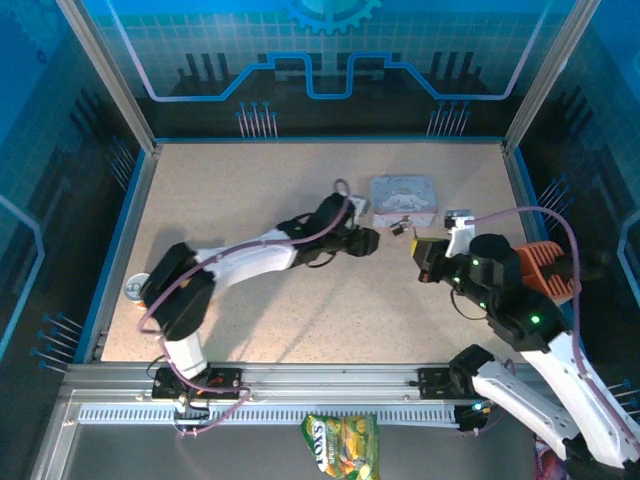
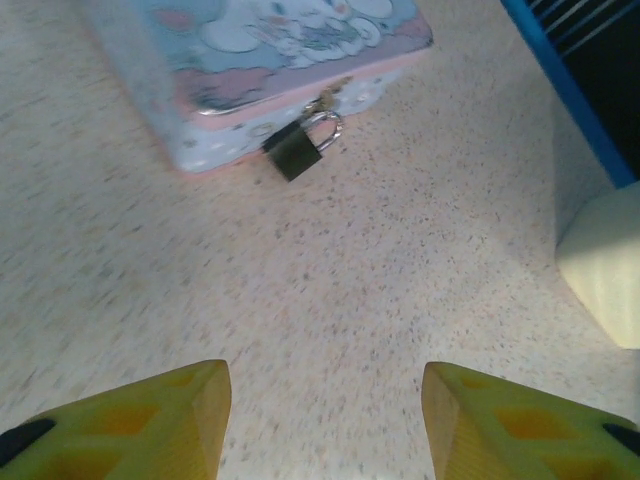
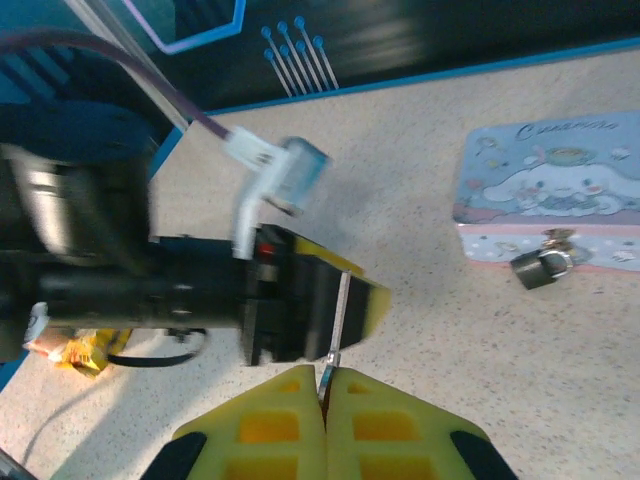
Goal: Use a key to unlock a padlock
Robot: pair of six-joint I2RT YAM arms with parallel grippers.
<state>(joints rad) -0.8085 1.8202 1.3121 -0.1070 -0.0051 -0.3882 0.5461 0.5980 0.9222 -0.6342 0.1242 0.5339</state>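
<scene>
A pale blue rectangular cartoon tin (image 1: 403,193) sits on a speckled beige table (image 1: 250,180). A small dark padlock with a thin silvery shackle (image 2: 297,150) lies against the tin's front wall, touching it; its shackle looks closed and seems to loop through the tin's little clasp.

The left gripper (image 2: 325,425) hovers in front of the tin, near the padlock but apart from it; its yellow fingers (image 2: 150,425) are spread, with nothing but bare table between them. The right gripper (image 3: 325,395) also hangs in front of the tin, a little further out from it than the padlock; its yellow fingers (image 3: 270,425) are pressed together, pinching a slim silvery metal key (image 3: 335,320). The key sticks out past the fingertips as a thin sliver seen edge-on.

The step in hand appears to be the approach; the key is gripped, but the padlock is neither steadied nor entered. The next move probably calls for the left gripper to close on the padlock's dark body and hold it firm beside the tin; the right gripper would then line the key's tip up with the keyway, which cannot be made out here. Both parts are tiny, so the alignment will need to be very fine.
</scene>
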